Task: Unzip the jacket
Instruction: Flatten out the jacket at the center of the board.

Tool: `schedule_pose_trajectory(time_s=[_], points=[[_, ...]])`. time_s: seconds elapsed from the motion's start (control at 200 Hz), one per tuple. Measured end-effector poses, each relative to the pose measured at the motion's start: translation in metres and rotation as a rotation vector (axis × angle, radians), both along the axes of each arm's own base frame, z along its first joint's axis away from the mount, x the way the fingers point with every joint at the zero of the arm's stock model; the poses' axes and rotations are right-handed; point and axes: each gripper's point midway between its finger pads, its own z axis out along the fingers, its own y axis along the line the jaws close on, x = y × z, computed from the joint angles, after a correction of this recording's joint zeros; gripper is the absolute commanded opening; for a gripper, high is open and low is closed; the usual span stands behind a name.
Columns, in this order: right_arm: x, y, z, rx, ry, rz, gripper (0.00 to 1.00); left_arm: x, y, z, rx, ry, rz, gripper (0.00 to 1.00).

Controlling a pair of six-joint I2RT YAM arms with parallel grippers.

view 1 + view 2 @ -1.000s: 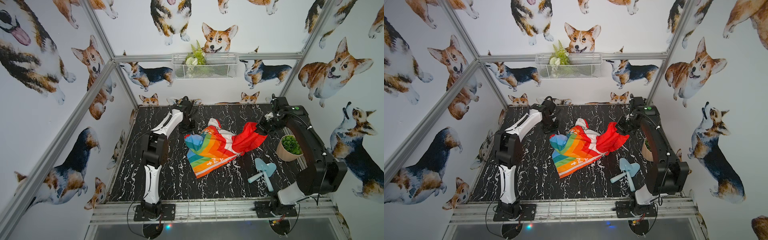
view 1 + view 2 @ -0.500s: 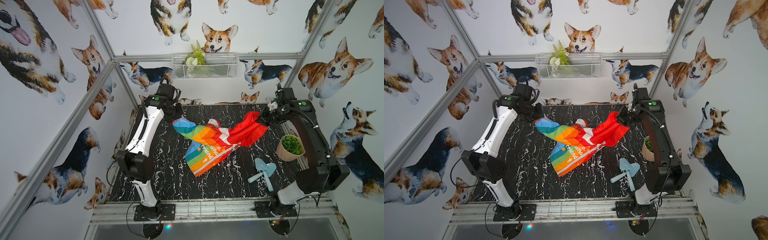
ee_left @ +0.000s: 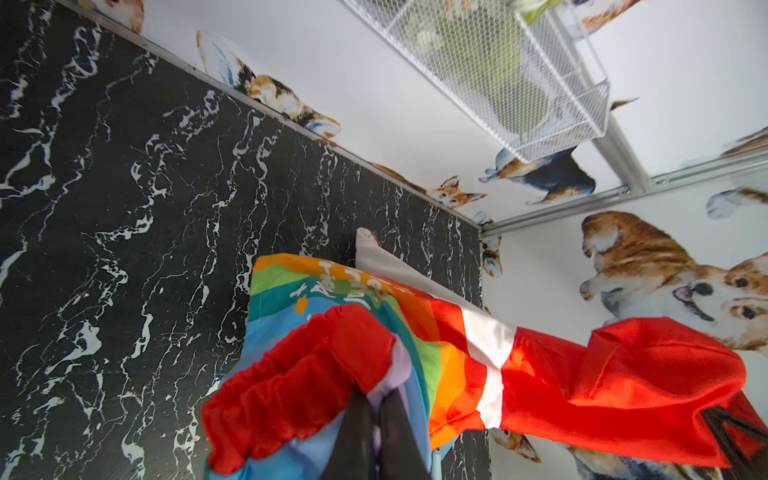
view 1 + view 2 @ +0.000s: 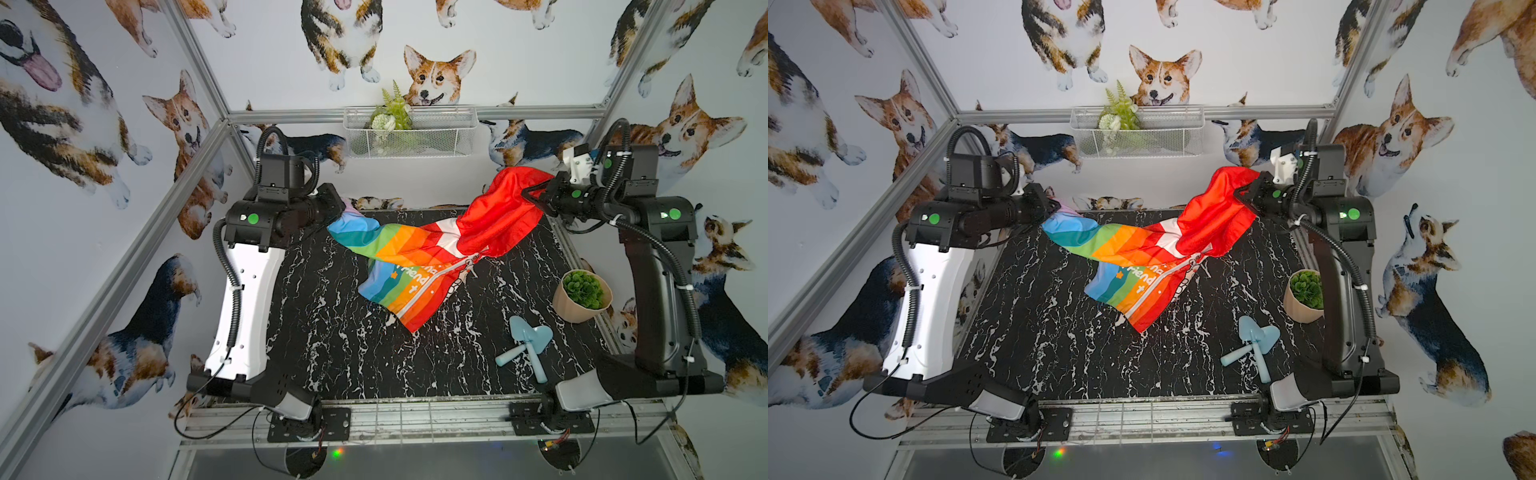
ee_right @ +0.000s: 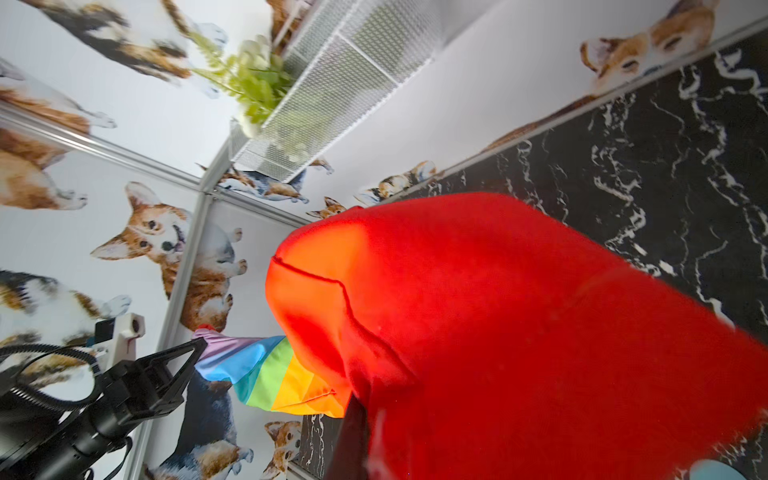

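We're in the setup step, not the unzip itself. The jacket [image 4: 415,257] hangs in the air between the two arms over the back half of the table [image 4: 332,353]. Its lower body sags toward mid-table, and we can't tell whether the hem is touching. The left gripper [image 3: 376,399] is clamped on the end of the rainbow sleeve [image 4: 353,232], just by the purple stripe and the red cuff, with the jaws together on cloth in the left wrist view. The right gripper [image 4: 530,193] is clamped on the red hood [image 4: 498,208]. The right wrist view is mostly red fabric, so we can't make out the exact pinch point there. The zipper [image 4: 440,278] faces up in both top views as a white line from under the hood to the hem. It looks closed along everything we can see, and the pull seems to sit at the collar end, though it's too small to be sure. We judge the unzip hasn't begun. The next move calls for laying the jacket flat with the zipper side up and without twisting it. Then one gripper lets go and re-pinches at the collar to anchor it, while the other takes the pull and draws it toward the hem. When we lower the jacket, we should keep it off the potted plant [image 4: 582,295] and the blue scoops [image 4: 530,345] on the right side.
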Motion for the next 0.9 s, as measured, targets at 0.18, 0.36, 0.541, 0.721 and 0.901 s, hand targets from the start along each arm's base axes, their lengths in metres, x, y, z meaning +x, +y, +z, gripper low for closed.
schedule_pose_trajectory(time_s=[0.18,0.36,0.541,0.721,0.901], points=[[-0.051,0.002,0.045,0.024,-0.131,0.042,0.00,-0.043,0.025,0.051,-0.065,-0.139,0.041,0.00],[-0.110,0.002,0.062,0.043,-0.192,0.077,0.00,-0.093,0.021,0.083,-0.109,-0.218,-0.013,0.00],[-0.160,0.004,0.085,0.080,-0.249,0.118,0.00,-0.148,0.025,0.122,-0.113,-0.328,-0.031,0.00],[-0.180,0.010,0.091,0.135,-0.240,0.162,0.00,-0.169,0.036,0.109,-0.086,-0.287,0.021,0.00],[-0.113,0.013,0.018,0.135,0.004,0.126,0.00,-0.123,0.056,0.033,0.023,-0.028,0.149,0.00]])
